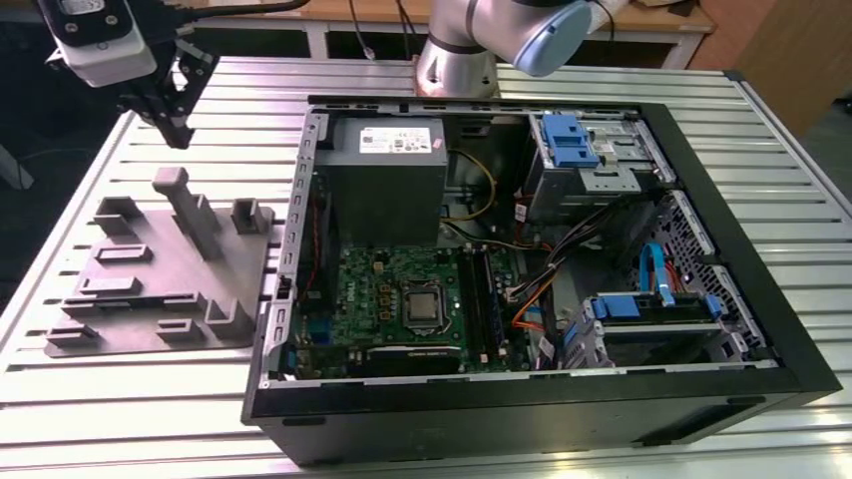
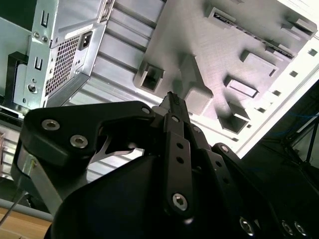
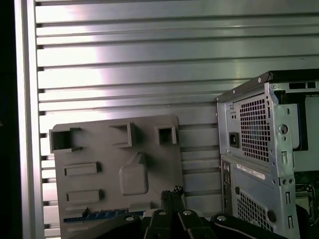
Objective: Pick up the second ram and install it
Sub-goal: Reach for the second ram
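Observation:
The second ram (image 3: 102, 215) is a thin blue-green strip lying in the near half of the grey holder tray (image 3: 99, 149), as the exterior view shows it. In the exterior view my gripper (image 1: 178, 138) hangs above the table just beyond the far end of the tray (image 1: 147, 299), touching nothing. Its black fingers are shut with nothing between them, seen in both wrist views (image 2: 172, 97) (image 3: 173, 191). The green motherboard (image 1: 386, 289) lies inside the open computer case (image 1: 533, 399) to the exterior view's right of the tray.
Upright posts and blocks rise from the tray, the tallest (image 1: 190, 205) just below the gripper. The case's metal back panel (image 3: 249, 139) stands beside the tray. A power supply (image 1: 383, 150), drive cages and cables crowd the case. The arm's base (image 1: 460, 50) stands behind it.

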You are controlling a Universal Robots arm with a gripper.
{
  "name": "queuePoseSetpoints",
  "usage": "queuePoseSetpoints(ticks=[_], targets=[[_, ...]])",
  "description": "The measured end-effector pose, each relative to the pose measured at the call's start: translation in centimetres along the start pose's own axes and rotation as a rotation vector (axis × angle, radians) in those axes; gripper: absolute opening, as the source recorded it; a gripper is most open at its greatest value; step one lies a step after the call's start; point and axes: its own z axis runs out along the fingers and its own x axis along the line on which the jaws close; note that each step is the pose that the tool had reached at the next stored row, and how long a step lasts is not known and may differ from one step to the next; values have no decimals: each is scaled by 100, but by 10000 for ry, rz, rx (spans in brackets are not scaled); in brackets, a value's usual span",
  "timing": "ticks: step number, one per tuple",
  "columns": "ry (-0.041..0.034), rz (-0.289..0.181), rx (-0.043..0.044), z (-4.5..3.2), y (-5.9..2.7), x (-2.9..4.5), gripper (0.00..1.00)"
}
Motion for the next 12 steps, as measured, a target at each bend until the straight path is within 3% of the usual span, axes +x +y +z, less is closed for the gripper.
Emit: queuePoseSetpoints(ticks=[12], targets=[[-1, -1, -1, 71, -69, 50, 10]])
